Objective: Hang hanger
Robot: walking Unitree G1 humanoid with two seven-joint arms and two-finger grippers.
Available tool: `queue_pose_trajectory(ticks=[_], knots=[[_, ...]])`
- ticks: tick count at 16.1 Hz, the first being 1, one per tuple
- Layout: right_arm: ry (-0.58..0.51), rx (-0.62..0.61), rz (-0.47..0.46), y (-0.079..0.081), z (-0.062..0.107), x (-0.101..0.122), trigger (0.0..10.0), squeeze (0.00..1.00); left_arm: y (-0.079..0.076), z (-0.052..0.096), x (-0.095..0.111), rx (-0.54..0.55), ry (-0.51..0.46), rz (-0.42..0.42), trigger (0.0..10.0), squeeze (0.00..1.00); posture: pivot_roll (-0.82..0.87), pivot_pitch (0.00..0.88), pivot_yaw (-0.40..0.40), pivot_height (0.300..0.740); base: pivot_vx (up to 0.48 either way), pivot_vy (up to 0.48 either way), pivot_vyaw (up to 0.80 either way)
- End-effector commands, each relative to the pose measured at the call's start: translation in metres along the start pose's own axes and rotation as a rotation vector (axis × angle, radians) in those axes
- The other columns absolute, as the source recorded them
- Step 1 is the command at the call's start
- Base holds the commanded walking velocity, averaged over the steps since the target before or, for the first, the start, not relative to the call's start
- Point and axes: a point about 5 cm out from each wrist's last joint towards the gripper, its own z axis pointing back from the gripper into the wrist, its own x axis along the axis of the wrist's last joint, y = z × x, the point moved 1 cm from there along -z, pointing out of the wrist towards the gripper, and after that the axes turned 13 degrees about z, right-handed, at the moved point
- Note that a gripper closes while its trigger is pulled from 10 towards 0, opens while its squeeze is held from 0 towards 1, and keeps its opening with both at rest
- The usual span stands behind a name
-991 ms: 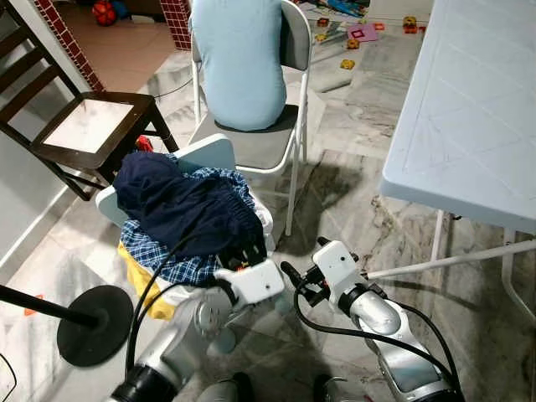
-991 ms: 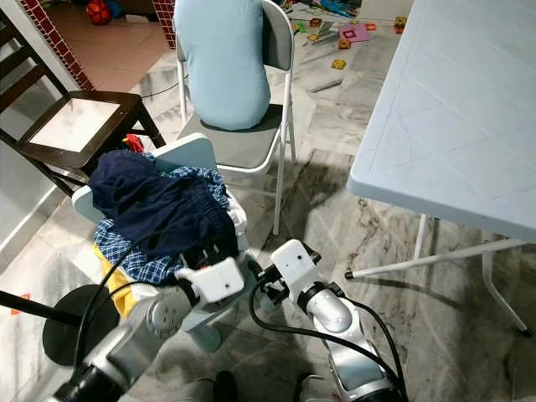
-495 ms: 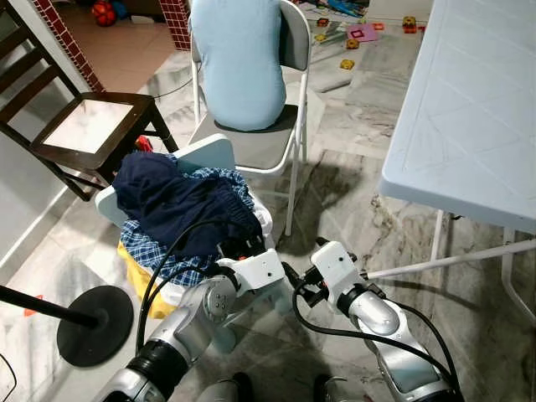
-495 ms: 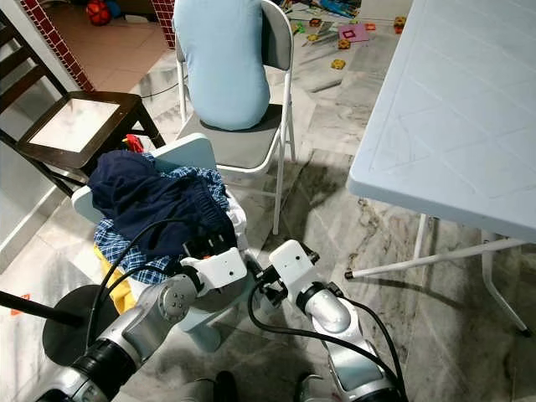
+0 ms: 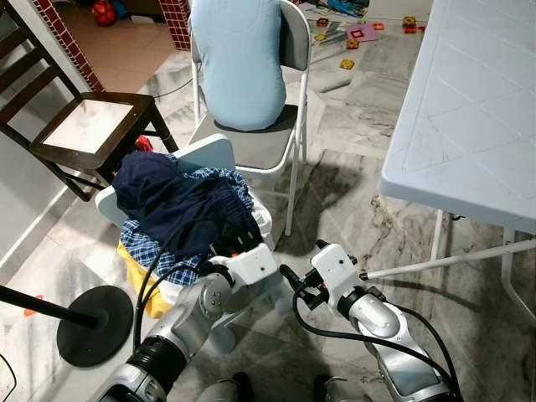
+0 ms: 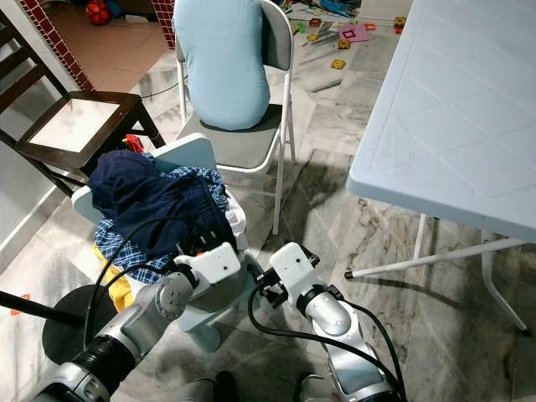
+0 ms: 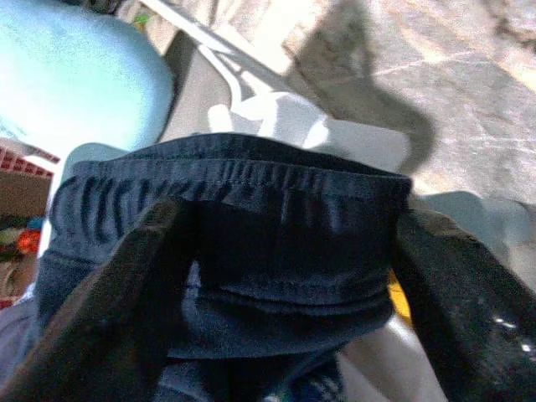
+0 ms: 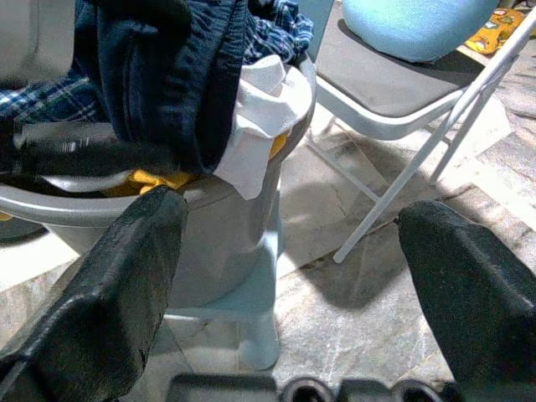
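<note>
Your left pincer [image 7: 285, 276] is open around the navy garment [image 5: 180, 205] on the laundry basket [image 6: 219, 295]. Right pincer [image 8: 293, 276] gapes at 3 o'clock. No hanger visible; dig gently.

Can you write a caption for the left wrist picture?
Left gripper jaws open around dark blue garment.

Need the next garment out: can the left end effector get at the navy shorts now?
Probably yes. The left end effector is open, a finger on each side of the navy shorts waistband atop the basket.
</note>
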Motion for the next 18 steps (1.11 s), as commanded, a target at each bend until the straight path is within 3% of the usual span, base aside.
queue_pose_trajectory(ticks=[1, 7, 13, 16, 18], knots=[[0.005, 0.005, -0.009, 0.004, 0.001, -0.002, 10.0, 0.00, 0.006, 0.002, -0.009, 0.028, 0.029, 0.009, 0.0, 0.00, -0.06, 0.209, 0.109, 0.740, 0.000, 0.000, 0.00], [0.003, 0.007, -0.006, 0.004, -0.001, -0.001, 10.0, 0.00, 0.019, 0.006, -0.011, 0.116, 0.010, 0.092, 0.0, 0.00, -0.06, 0.203, 0.106, 0.740, 0.000, 0.000, 0.00], [0.002, 0.012, 0.007, 0.003, -0.002, -0.001, 10.0, 0.00, 0.013, 0.015, -0.001, 0.133, -0.062, 0.192, 0.0, 0.00, -0.05, 0.194, 0.097, 0.740, 0.000, 0.000, 0.00], [0.000, 0.010, 0.010, 0.002, -0.002, -0.001, 10.0, 0.00, 0.008, 0.020, 0.005, 0.124, -0.088, 0.313, 0.2, 0.00, -0.05, 0.194, 0.095, 0.740, 0.000, 0.000, 0.00], [0.001, 0.011, 0.011, 0.003, -0.003, -0.001, 10.0, 0.00, 0.003, 0.024, 0.004, 0.107, -0.074, 0.475, 0.5, 0.00, -0.05, 0.196, 0.095, 0.740, 0.000, 0.000, 0.00]])
